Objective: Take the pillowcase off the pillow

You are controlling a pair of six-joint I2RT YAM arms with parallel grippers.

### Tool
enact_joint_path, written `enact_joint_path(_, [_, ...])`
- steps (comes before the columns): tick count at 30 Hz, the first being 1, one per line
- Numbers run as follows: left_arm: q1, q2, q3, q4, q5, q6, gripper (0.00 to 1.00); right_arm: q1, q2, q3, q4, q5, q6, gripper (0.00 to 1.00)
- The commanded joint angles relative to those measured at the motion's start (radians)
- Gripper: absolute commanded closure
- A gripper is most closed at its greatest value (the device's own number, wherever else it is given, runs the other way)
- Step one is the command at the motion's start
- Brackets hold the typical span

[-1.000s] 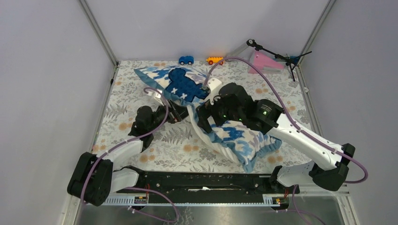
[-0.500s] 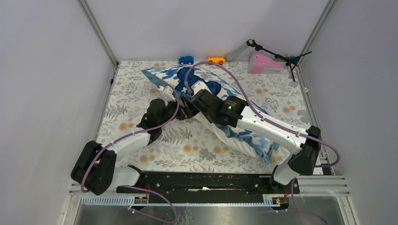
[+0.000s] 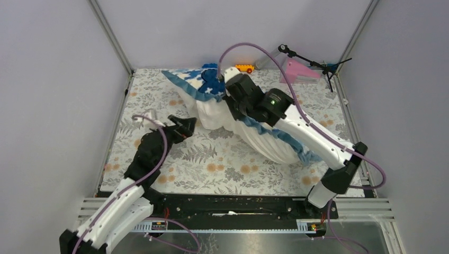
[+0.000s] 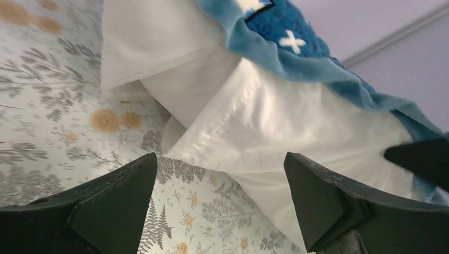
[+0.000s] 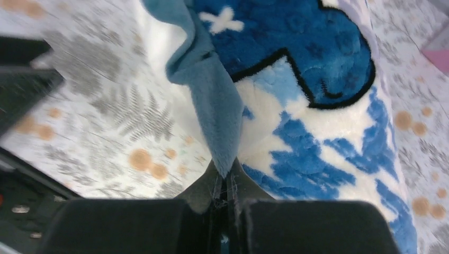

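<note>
Lifting the pillow (image 3: 212,112), still in its pillowcase, by the desk's far edge, right pincer (image 5: 226,180) clenched on the blue hem, left pincer (image 4: 219,159) released alongside. Probably best to pin that plain white corner first, then tug slow.

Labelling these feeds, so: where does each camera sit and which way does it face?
Top external: above, behind the robot, looking down at the table; left arm and right arm show.
Left wrist: low over the table, facing the pillow; open jaws below.
Right wrist: looking down its shut jaws at the pinched pillowcase.
Shared: all show the pillowcase's blue edging.
</note>
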Motion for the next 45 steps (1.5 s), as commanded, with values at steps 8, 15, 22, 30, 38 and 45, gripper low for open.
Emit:
enact_joint_path(8, [0.004, -0.226, 0.106, -0.279, -0.272, -0.013, 0.01, -0.228, 0.353, 0.977, -0.184, -0.236, 0.295, 1.00])
enact_joint_path(15, [0.004, -0.162, 0.121, -0.279, -0.214, -0.008, 0.01, -0.588, 0.096, 0.030, 0.249, -0.473, 0.410, 0.98])
enact_joint_path(22, [0.004, -0.111, 0.118, -0.247, -0.148, 0.009, 0.01, -0.688, -0.151, -0.542, 0.491, -0.360, 0.358, 0.83])
enact_joint_path(30, [0.004, -0.061, 0.168, -0.361, -0.169, -0.095, 0.01, -0.611, -0.365, -0.917, 0.606, -0.446, 0.361, 0.81])
enact_joint_path(38, [0.004, 0.049, 0.175, -0.485, 0.070, -0.261, 0.01, -0.539, -0.414, -0.944, 0.553, -0.282, 0.292, 0.30])
enact_joint_path(45, [0.004, 0.077, 0.148, -0.504, 0.011, -0.242, 0.01, -0.438, -0.339, -1.006, 0.566, -0.229, 0.278, 0.25])
